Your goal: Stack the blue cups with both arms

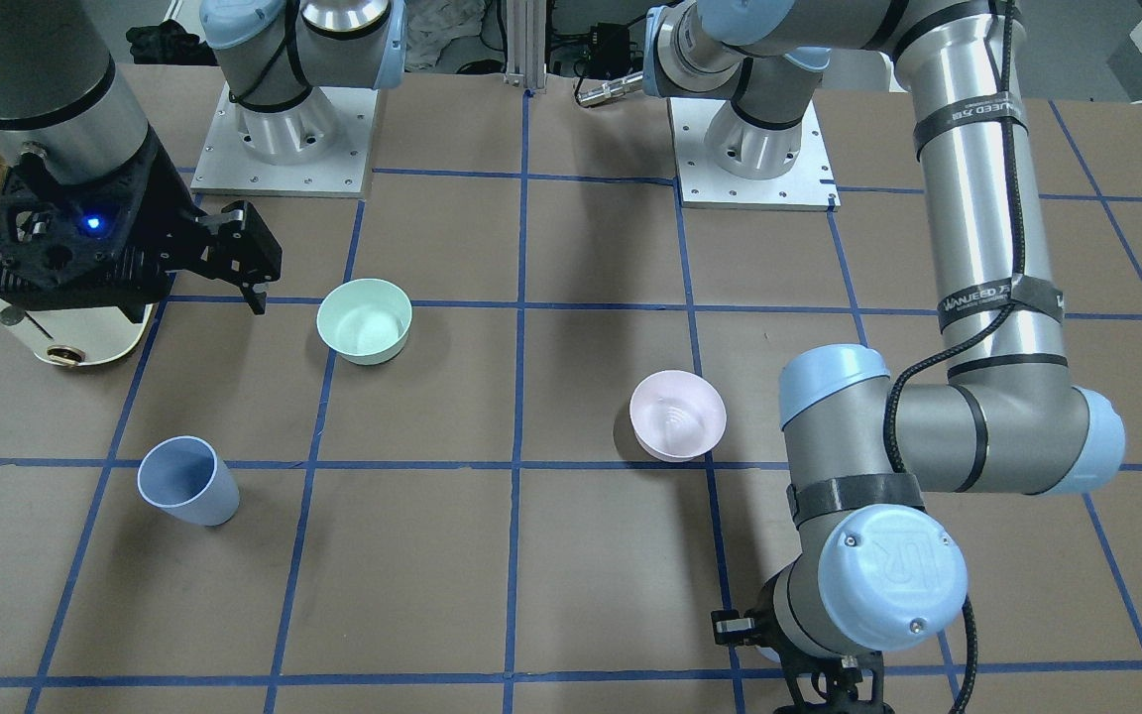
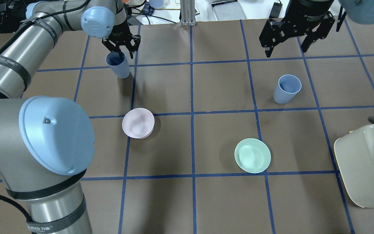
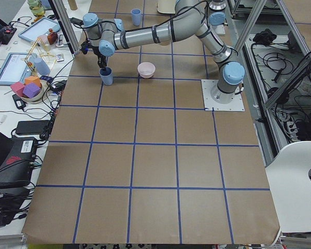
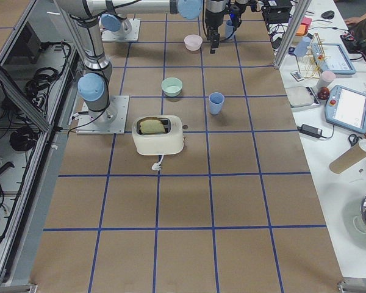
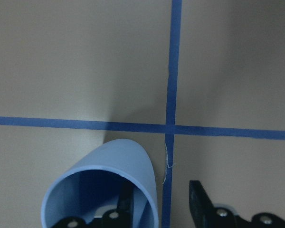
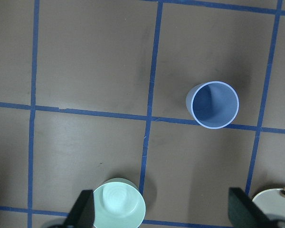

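One blue cup (image 2: 118, 66) stands upright at the far left of the table; it also shows in the left wrist view (image 5: 104, 190). My left gripper (image 2: 121, 52) is open and points down over it. One finger is inside the cup and the other outside, so they straddle its wall without clamping it. The second blue cup (image 2: 287, 88) stands upright and alone on the right; it also shows in the right wrist view (image 6: 212, 104). My right gripper (image 2: 286, 48) hangs high above the table beyond it, wide open and empty.
A pale pink bowl (image 2: 138, 123) sits left of centre and a mint-green bowl (image 2: 252, 155) right of centre. A cream toaster (image 2: 365, 162) stands at the near right edge. My left arm's elbow (image 2: 54, 139) looms over the near left.
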You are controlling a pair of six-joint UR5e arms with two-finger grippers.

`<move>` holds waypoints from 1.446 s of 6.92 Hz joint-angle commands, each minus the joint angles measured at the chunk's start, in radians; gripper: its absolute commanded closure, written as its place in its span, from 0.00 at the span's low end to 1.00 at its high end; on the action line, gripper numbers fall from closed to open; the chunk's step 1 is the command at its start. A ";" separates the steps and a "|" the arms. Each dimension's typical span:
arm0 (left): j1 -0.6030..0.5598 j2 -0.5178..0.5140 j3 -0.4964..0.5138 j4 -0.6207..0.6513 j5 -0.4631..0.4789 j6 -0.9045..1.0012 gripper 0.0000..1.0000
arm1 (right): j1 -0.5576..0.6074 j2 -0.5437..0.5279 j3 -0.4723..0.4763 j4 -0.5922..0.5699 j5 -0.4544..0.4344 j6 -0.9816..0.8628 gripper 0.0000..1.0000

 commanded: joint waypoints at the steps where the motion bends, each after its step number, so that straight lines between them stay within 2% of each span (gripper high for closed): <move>1: 0.000 0.023 0.002 -0.056 0.000 -0.004 1.00 | 0.000 0.000 0.000 0.000 0.000 0.002 0.00; 4: -0.021 0.097 0.015 -0.146 -0.012 -0.020 1.00 | 0.000 0.000 0.000 0.000 0.000 0.000 0.00; 5: -0.034 0.114 0.016 -0.165 -0.101 -0.085 1.00 | 0.000 0.000 0.000 0.000 0.000 0.000 0.00; 6: -0.085 0.120 0.009 -0.166 -0.136 -0.198 1.00 | 0.000 0.000 0.000 0.000 0.000 0.000 0.00; 8: -0.251 0.091 -0.002 -0.158 -0.128 -0.436 1.00 | 0.000 0.000 0.000 0.000 0.000 0.000 0.00; 10: -0.348 0.088 -0.031 -0.155 -0.133 -0.596 1.00 | 0.000 0.000 0.000 0.000 0.000 0.000 0.00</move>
